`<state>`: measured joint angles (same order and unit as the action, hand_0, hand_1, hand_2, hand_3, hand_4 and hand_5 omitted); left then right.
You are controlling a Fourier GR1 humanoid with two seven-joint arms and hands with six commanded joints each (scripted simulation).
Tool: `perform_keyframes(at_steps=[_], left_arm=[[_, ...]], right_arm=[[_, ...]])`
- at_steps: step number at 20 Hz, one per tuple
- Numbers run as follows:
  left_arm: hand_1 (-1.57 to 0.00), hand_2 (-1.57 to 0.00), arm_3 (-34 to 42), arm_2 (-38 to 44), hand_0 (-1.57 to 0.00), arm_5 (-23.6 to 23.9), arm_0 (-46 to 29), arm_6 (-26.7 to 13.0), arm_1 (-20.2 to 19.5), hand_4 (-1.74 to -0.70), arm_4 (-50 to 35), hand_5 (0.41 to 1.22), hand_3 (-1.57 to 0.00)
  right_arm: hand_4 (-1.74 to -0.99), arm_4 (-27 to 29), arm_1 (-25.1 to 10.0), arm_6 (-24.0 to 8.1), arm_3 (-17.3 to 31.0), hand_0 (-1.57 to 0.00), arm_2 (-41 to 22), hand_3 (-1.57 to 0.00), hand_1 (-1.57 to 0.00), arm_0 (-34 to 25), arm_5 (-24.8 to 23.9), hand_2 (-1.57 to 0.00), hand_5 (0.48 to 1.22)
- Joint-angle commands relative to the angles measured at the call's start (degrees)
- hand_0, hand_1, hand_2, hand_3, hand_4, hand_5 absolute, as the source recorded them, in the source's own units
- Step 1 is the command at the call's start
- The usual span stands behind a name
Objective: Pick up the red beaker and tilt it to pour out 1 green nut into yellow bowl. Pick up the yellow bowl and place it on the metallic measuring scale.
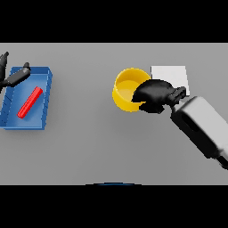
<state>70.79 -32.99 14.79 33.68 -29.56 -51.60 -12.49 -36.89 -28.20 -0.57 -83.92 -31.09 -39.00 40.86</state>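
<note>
1. We see the yellow bowl (126, 90) on the grey surface (102, 147), touching the left edge of the metallic measuring scale (170, 75), not yet on it.
2. Our right robot hand (153, 94) grasps the bowl's right rim, fingers curled over the wall.
3. We judge the bowl rigid, light and smooth; a rim pinch may let it tip.
4. Whether a nut lies inside, we cannot tell.
5. The blue tray (43, 102) holds a red beaker (30, 102); the left robot hand (13, 76) rests released at its corner.

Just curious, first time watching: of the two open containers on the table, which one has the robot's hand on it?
The round yellow bowl; the right hand curls over its rim. The blue tray at the left only holds a red beaker.
</note>
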Motion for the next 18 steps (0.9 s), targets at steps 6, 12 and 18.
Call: perform_keyframes(at_steps=[6, 12, 18], left_arm=[[0.0, 0.0, 2.4, 0.3, 0.0, 0.35, -1.52, -0.75, -1.68, -0.81, -0.52, 0.742, 0.0], [0.0, 0.0, 4.94, -0.3, 0.0, 1.31, -1.81, -4.34, -2.11, -0.82, -0.29, 0.75, 0.0], [0.0, 0.0, 5.73, 0.13, 0.0, 0.96, -2.22, -5.18, -3.56, -0.82, -0.52, 0.772, 0.0]], right_arm=[[-1.72, -2.1, -4.07, 1.64, 3.43, -1.57, 2.27, -1.3, -1.57, -3.76, -3.57, -1.57, 1.221], [-1.72, -2.14, -6.07, 2.67, 12.81, -1.57, 5.49, -1.21, -1.57, -5.25, -8.35, -1.57, 1.221], [-1.721, -3.59, -5.64, 5.1, 24.13, -1.57, 6.31, -1.18, -1.57, -6.66, -13.89, -1.57, 1.221]])
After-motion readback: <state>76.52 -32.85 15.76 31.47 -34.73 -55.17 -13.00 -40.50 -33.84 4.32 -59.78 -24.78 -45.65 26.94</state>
